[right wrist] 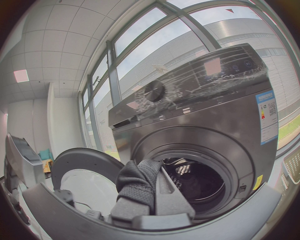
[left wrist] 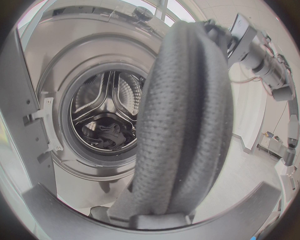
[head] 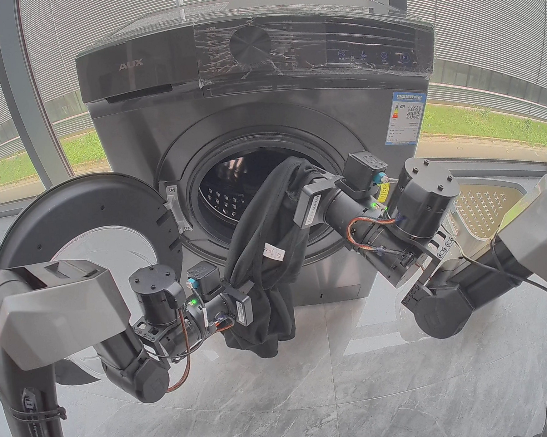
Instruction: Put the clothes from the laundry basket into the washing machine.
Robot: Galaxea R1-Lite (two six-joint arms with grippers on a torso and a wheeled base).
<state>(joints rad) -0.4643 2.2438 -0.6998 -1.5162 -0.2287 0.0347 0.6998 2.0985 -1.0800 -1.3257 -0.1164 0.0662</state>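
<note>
Head view: black garment [head: 269, 247] hangs between both arms, long axis slanting from drum mouth [head: 233, 188] of washing machine [head: 153, 125] down toward the floor [head: 361, 372]. Fingers of right gripper [head: 304, 193] clamp its upper end at the mouth's rim; left gripper [head: 246, 303] pinches the lower end, below the opening.
Left wrist view: cloth runs up from the fingers; dark clothes [left wrist: 107, 136] lie in the drum.
Right wrist view: opening lies just beyond the pinched fold.
Judgement: right arm nearer; upper end should enter first.

Both arms extend toward the washing machine [head: 147, 122], the right hand [head: 304, 200] raised at its door opening and the left hand [head: 243, 306] lower, below that opening, each clamped on the black garment [head: 267, 229].
</note>
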